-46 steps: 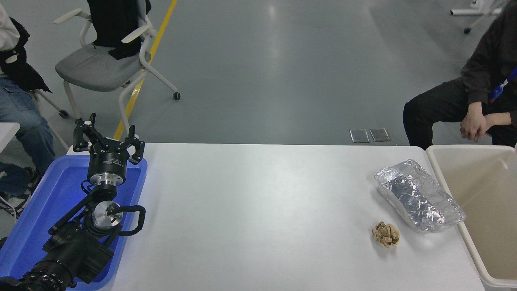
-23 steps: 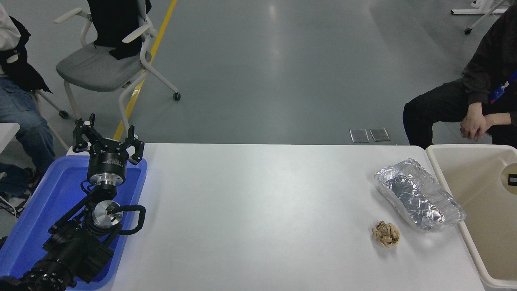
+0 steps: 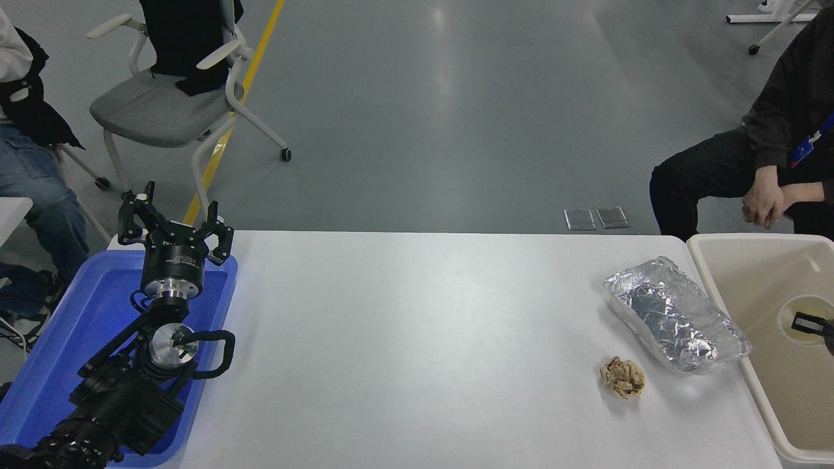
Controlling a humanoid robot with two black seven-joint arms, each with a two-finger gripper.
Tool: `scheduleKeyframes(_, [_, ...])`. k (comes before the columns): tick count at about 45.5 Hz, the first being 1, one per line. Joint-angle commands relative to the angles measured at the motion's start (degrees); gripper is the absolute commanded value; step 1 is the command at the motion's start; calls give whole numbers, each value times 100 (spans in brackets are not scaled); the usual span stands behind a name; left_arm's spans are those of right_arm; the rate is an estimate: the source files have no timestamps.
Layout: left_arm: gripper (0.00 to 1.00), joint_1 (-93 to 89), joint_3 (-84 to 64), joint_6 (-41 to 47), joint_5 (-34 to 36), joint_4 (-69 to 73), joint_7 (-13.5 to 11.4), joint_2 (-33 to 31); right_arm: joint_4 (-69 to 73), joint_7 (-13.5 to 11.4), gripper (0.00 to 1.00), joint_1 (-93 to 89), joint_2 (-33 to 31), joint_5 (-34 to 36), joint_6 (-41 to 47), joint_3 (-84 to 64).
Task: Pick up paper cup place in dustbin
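The paper cup (image 3: 796,312) hangs mouth-up inside the mouth of the beige dustbin (image 3: 749,238) at the right edge, its cream inside showing. My right gripper (image 3: 814,324) comes in from the right edge; one black finger sits inside the cup's rim, shut on the cup's wall. Most of this gripper is cut off by the picture's edge. My left gripper (image 3: 174,218) is parked open and empty over the blue tray at the lower left.
A crinkled silver foil container (image 3: 674,316) lies on the table beside the dustbin's left wall. A crumpled brown paper ball (image 3: 623,377) lies in front of it. The blue tray (image 3: 58,326) sits at the table's left. A person (image 3: 762,163) sits behind the dustbin.
The cup and my right gripper have come into view from the right edge, moving left and down over the dustbin. The left arm has not moved.
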Motion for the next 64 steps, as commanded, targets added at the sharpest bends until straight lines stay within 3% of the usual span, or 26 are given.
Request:
scheduleKeyframes(1, [99, -1, 5, 0, 0, 1, 0, 3, 11, 5, 100, -24, 26, 43, 25, 96])
scheduleKeyframes(13, [99, -1, 5, 0, 0, 1, 0, -6, 388, 5, 100, 222, -9, 52, 51, 113])
scheduleKeyframes(21, [99, -1, 5, 0, 0, -8, 0, -6, 1584, -83, 100, 1118, -633, 43, 139, -53])
scheduleKeyframes(31, [99, -9, 5, 0, 0, -8, 9, -6, 2330, -57, 100, 2813, -774, 104, 806, -1853])
scheduleKeyframes(38, [99, -9, 5, 0, 0, -8, 9, -6, 3297, -48, 100, 4053, -766, 780, 1044, -2953])
scheduleKeyframes(46, [99, -9, 5, 0, 0, -8, 9, -6, 4449, -56, 100, 5310, -397, 1457, 1316, -3814])
scheduleKeyframes(64, [99, 8, 5, 0, 0, -8, 0, 3, 6805, -48, 100, 7772, 1510, 2828, 2196, -4668])
